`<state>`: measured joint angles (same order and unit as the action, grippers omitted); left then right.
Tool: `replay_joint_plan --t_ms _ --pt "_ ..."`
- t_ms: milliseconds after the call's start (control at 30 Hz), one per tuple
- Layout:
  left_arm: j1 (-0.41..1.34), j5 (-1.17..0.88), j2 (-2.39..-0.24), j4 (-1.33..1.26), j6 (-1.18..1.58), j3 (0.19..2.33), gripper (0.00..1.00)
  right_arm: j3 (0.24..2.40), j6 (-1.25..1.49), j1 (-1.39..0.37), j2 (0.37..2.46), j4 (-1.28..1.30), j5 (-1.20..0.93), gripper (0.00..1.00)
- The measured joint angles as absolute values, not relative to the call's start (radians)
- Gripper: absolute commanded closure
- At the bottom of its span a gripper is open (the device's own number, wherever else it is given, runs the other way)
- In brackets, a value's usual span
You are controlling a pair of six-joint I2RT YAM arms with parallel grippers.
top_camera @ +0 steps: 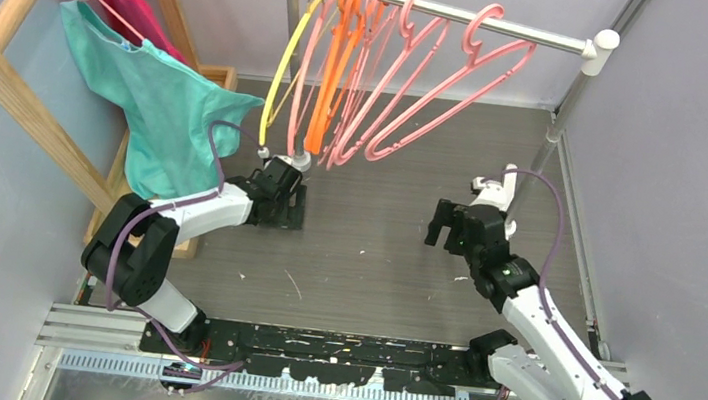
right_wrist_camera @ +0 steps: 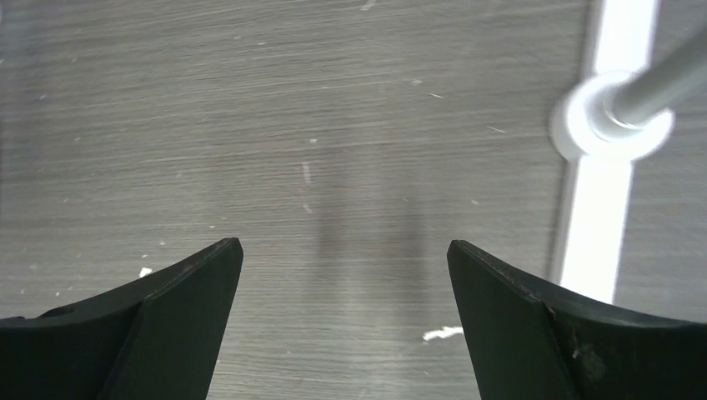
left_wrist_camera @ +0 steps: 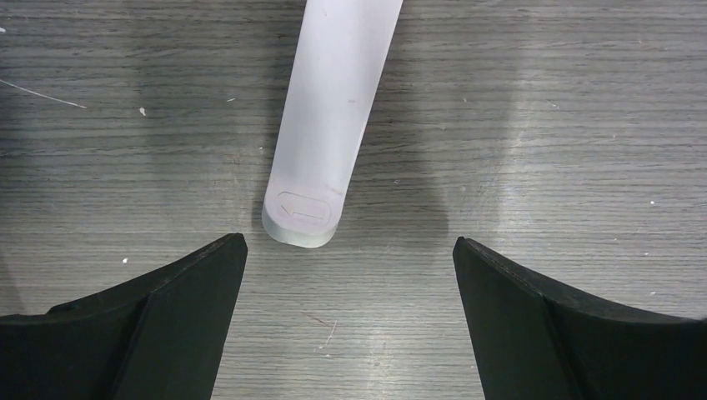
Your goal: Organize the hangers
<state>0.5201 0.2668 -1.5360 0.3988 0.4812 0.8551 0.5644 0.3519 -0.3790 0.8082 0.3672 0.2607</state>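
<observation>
Could easily snag 2 or knock 1 off reaching up with left hand (left_wrist_camera: 348,246) or right hand (right_wrist_camera: 344,243), both released and empty under the rail (top_camera: 540,35), into hangers (top_camera: 364,80) crammed toward the rail's left end.

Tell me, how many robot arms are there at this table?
2. The left arm stretches across the table toward the rail's left end, beneath the hangers. The right arm reaches toward the rail's right post. None seems hidden.
</observation>
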Motion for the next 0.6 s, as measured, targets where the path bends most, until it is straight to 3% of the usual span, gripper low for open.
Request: replay_joint_plan --t_ms 300,600 --pt "0.52 0.266 -1.539 0.39 0.481 0.855 0.02 0.568 0.346 -0.538 0.997 0.244 0.347 0.0" --pt "0.52 0.266 -1.539 0.384 0.48 0.854 0.02 0.58 0.339 -0.566 1.023 0.201 0.393 0.0"
